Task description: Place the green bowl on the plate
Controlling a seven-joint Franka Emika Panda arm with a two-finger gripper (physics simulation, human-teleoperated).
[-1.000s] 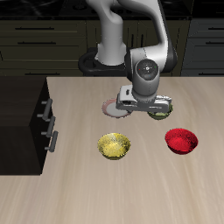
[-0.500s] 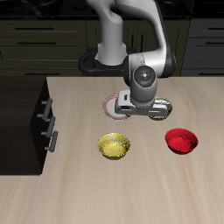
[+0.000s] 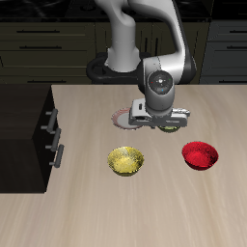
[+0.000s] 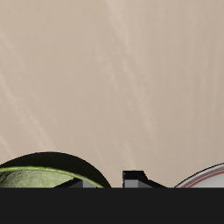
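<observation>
Gripper [image 3: 160, 118] hangs low between the plate [image 3: 123, 117] and the green bowl [image 3: 180, 120] in our exterior view, its spread hidden; it sits slightly farther toward the bowl than half a second ago. From the wrist, the bowl [image 4: 44, 172] looks rigid, glossy, slippery; we'd pinch its rim.
</observation>
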